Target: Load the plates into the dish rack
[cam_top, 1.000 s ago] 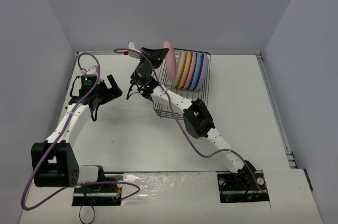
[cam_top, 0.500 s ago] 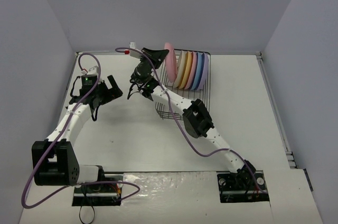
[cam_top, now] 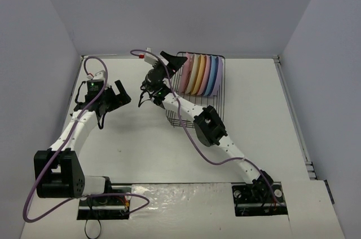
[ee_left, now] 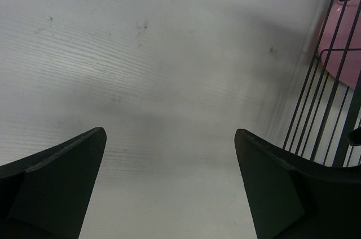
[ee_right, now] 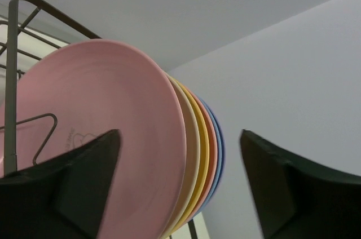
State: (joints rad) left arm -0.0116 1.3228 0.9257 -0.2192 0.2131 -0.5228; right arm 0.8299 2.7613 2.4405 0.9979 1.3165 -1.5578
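Pink plate (ee_right: 107,109) upright in dish rack (cam_top: 179,116); right gripper (ee_right: 179,133) wide, empty, beside it; left gripper (ee_left: 169,131) wide above table (ee_left: 141,53).

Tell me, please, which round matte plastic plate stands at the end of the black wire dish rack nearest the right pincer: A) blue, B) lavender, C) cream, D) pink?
D: in the right wrist view, a pink plate fronts the upright row in the black wire dish rack, directly ahead of the open right pincer.
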